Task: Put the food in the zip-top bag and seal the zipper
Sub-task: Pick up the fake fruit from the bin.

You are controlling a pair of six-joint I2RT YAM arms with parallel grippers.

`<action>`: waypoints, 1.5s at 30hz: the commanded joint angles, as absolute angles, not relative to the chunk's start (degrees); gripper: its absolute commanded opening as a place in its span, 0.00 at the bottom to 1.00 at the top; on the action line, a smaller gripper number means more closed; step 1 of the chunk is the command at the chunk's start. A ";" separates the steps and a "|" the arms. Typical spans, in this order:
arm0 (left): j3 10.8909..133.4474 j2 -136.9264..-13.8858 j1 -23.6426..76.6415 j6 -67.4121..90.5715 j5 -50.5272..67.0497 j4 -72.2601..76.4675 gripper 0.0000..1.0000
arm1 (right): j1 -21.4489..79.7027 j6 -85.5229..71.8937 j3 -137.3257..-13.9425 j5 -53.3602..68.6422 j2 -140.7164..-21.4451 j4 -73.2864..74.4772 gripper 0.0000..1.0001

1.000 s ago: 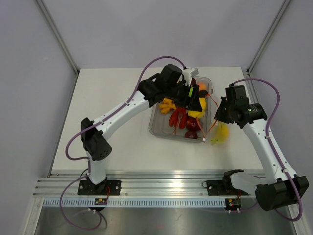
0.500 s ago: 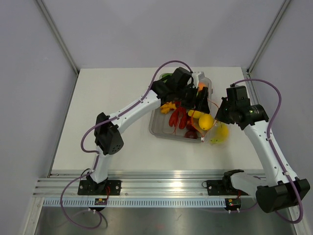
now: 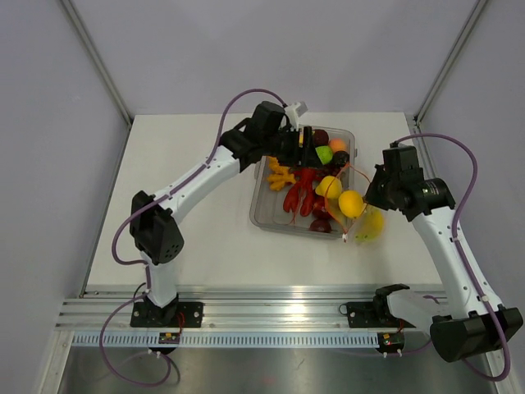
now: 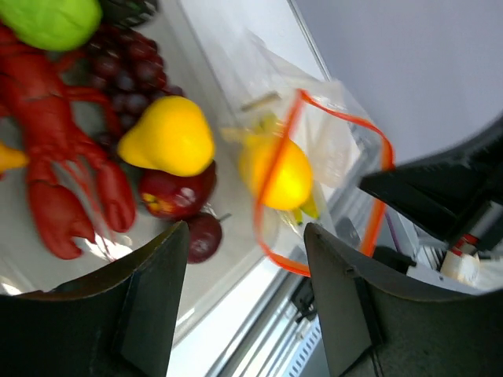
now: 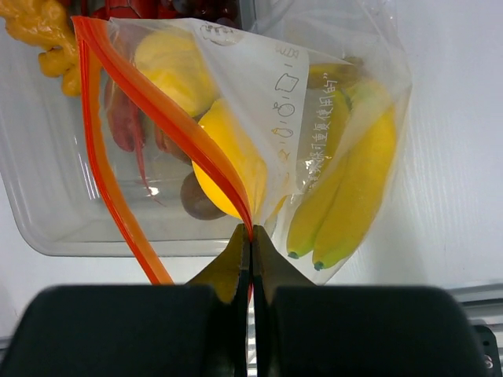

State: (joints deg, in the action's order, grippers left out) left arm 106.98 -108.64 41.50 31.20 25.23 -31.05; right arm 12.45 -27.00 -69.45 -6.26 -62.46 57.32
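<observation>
My right gripper [image 3: 369, 195] is shut on the orange-red zipper [image 5: 161, 118] of the clear zip-top bag [image 5: 314, 86] and holds its mouth open beside the tray; the pinch shows in the right wrist view [image 5: 251, 236]. Yellow bananas [image 5: 346, 196] and a round yellow fruit [image 3: 351, 203] are in the bag. My left gripper [image 3: 308, 146] is open and empty over the tray, as the left wrist view [image 4: 245, 310] shows. A red lobster [image 4: 47, 133], a yellow pear [image 4: 169, 137], dark red fruits [image 4: 177, 195], purple grapes [image 4: 126, 59] and a green pepper [image 4: 51, 20] lie in the tray.
The rigid clear tray [image 3: 264, 215] stands right of the table's middle, with the bag against its right front corner. A knobbly yellow toy [image 3: 280, 175] lies at the tray's left side. Grey walls enclose the table.
My left gripper carried the round yellow fruit to the bag's mouth, let it go there, then drew back left over the tray. The right gripper kept its hold on the zipper.
</observation>
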 commanded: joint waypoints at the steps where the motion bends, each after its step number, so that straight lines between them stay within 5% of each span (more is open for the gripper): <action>1: 104.95 -106.08 39.11 31.73 23.56 -25.66 0.64 | 12.83 -27.16 -73.38 -9.14 -60.03 59.06 0.00; 11: 106.87 -114.07 39.37 10.33 36.79 -30.48 0.82 | 12.74 -26.81 -74.18 -13.01 -58.80 61.35 0.00; 15: 114.94 -119.96 42.53 6.06 31.56 -39.27 0.84 | 12.83 -26.89 -74.79 -12.66 -58.97 61.26 0.00; 28: 117.42 -127.62 44.12 23.46 24.08 -30.94 0.80 | 12.75 -27.33 -75.23 -12.04 -58.80 61.70 0.00; 45: 129.70 -135.52 47.63 25.14 10.91 -36.03 0.77 | 12.74 -27.51 -73.92 -10.46 -58.80 60.65 0.00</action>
